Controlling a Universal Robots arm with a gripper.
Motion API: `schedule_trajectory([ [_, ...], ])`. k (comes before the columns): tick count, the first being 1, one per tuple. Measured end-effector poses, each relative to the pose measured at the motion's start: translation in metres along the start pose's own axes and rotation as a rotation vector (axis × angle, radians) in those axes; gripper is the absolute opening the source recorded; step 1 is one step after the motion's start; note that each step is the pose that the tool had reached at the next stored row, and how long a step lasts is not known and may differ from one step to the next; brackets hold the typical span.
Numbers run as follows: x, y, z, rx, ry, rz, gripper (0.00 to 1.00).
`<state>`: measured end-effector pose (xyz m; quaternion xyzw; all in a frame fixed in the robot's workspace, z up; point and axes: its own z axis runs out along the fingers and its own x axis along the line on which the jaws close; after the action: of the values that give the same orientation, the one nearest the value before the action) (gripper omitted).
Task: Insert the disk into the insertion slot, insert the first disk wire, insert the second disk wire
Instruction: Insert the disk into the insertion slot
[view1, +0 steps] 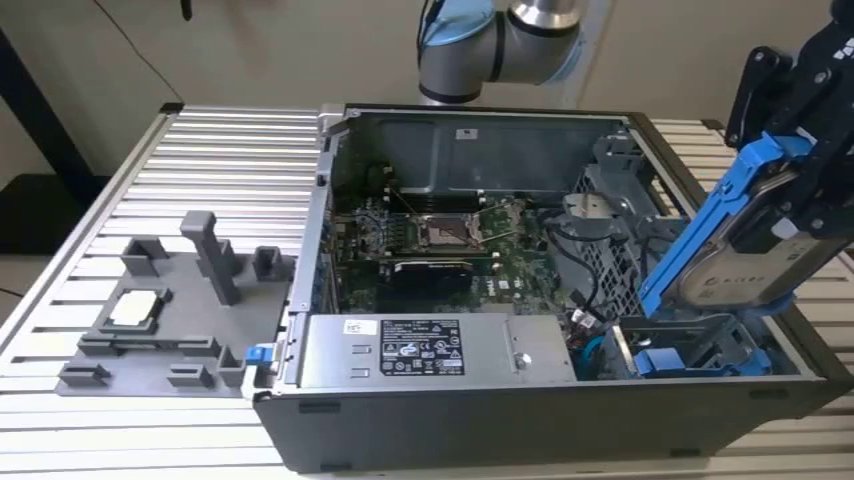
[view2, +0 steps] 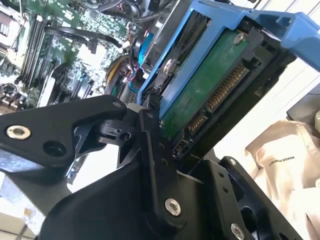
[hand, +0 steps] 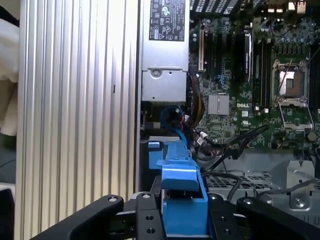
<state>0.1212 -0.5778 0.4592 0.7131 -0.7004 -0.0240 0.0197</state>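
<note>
We see the hand (view1: 790, 185) at the exterior view's right, above the open computer case (view1: 400, 420), closed on the disk (view1: 747, 255). Its black fingers (hand: 145, 215) press against both sides of the blue bracket in the first wrist view. The disk's upper end sits in the hand. From there the disk hangs steeply tilted, its white label facing the exterior view, its lower end reaching down towards the insertion slot (view1: 687, 335) in the case's near corner on the exterior view's right. The lower end is just above the slot's mouth; we cannot tell whether it touches the cage. In the second wrist view the disk's green circuit board (view2: 210, 85) and connector row face the camera. The motherboard (view1: 441, 235) and the grey power-supply box (view1: 427, 350) lie within the case, which stands on the ribbed surface (view1: 214, 150).
</note>
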Motion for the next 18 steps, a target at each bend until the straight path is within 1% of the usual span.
schedule_trajectory([
  [9,0.0002,-0.0032,0.0163,-0.0008,-0.0001,-0.003,0.33],
  [18,0.0003,-0.0059,0.0303,-0.0034,-0.0016,-0.003,0.33],
])
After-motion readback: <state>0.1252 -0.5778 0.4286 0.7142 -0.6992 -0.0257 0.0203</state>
